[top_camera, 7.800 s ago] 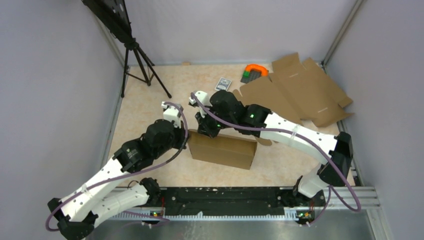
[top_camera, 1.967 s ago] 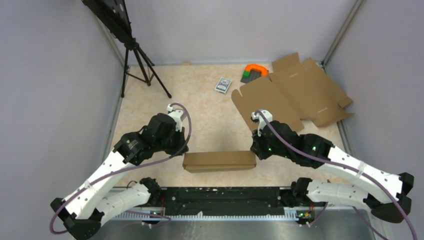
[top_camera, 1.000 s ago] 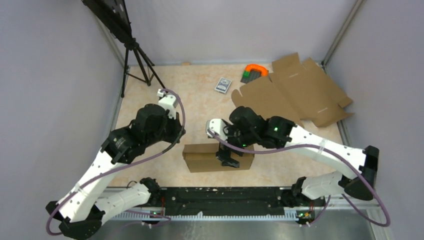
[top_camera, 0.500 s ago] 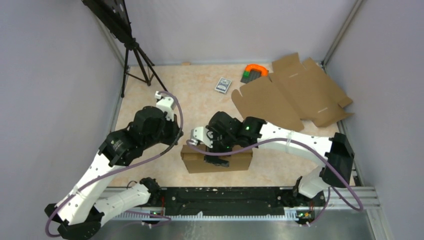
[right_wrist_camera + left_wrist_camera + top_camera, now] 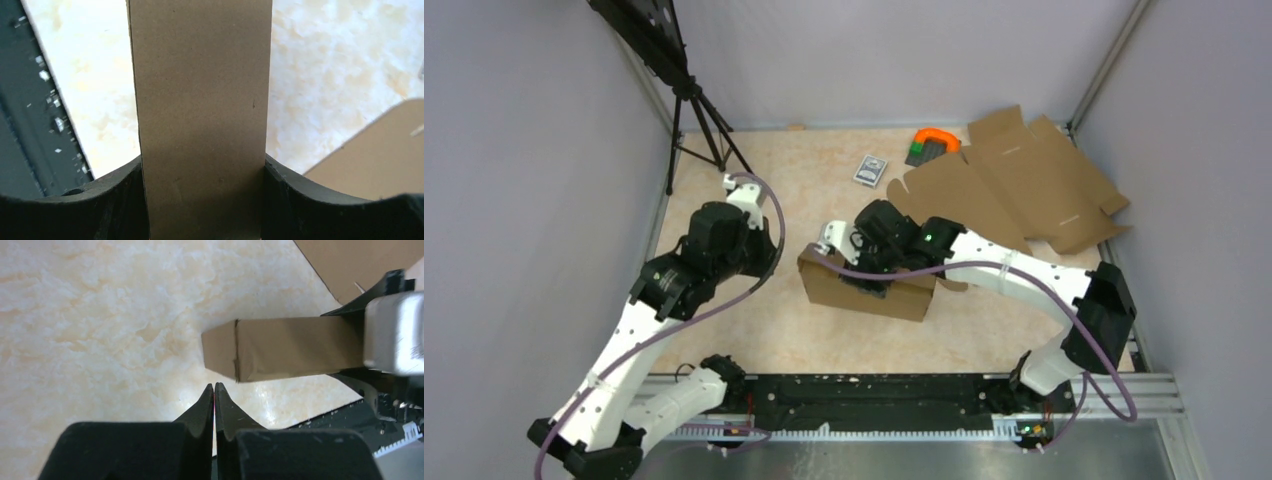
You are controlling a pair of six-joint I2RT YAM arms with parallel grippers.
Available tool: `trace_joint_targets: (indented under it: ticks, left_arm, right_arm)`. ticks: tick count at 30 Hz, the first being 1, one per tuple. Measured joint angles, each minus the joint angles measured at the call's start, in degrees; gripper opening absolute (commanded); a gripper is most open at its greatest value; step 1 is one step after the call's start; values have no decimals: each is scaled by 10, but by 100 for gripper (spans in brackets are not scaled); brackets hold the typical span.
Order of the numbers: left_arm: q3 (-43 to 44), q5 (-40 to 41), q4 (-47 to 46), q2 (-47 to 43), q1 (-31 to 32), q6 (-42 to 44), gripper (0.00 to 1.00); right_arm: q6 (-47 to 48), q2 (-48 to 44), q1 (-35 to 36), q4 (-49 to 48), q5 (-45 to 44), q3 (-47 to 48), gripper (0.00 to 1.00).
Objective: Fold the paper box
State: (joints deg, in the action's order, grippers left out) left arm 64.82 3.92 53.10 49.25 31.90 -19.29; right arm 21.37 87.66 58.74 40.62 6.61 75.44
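The paper box (image 5: 894, 292) is a closed brown cardboard mailer, held on edge and slanted near the table's middle. My right gripper (image 5: 864, 272) comes over it from the right and is shut on it. In the right wrist view the box (image 5: 202, 100) fills the gap of the gripper (image 5: 204, 200), and both black fingers (image 5: 120, 200) press its flat sides. My left gripper (image 5: 764, 262) is shut on nothing, just left of the box. In the left wrist view its tips (image 5: 214, 387) sit close below the box's left end (image 5: 280, 347), apart from it.
A flat brown cardboard blank (image 5: 1014, 185) lies spread at the back right, also seen in the right wrist view (image 5: 380, 150). A small grey card pack (image 5: 871, 168) and an orange and grey object (image 5: 934, 143) lie near the back. A tripod (image 5: 704, 130) stands back left. A black rail (image 5: 874, 400) runs along the near edge.
My right gripper came over the box, closed on its sides, and turned it away from the near edge. The left arm drew back to the left, still shut.
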Motion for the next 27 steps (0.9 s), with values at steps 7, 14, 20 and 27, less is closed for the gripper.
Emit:
trace_joint_targets:
  ticks: [7,14,20,27]
  left_arm:
    - [10,-82,-74,76,-107,22,0]
    - [10,-56,-184,106,-120,-45,3]
    - [10,-101,-267,111,-121,-98,54]
    - [1,-159,-311,172,-130,-202,98]
  right_arm:
    - [-34,2,-47,-18,-41,0,52]
    - [-101,14,-77,-26,-47,4,51]
    - [-130,15,-89,-34,-53,4,51]
    - [-141,18,-90,-42,-52,4,51]
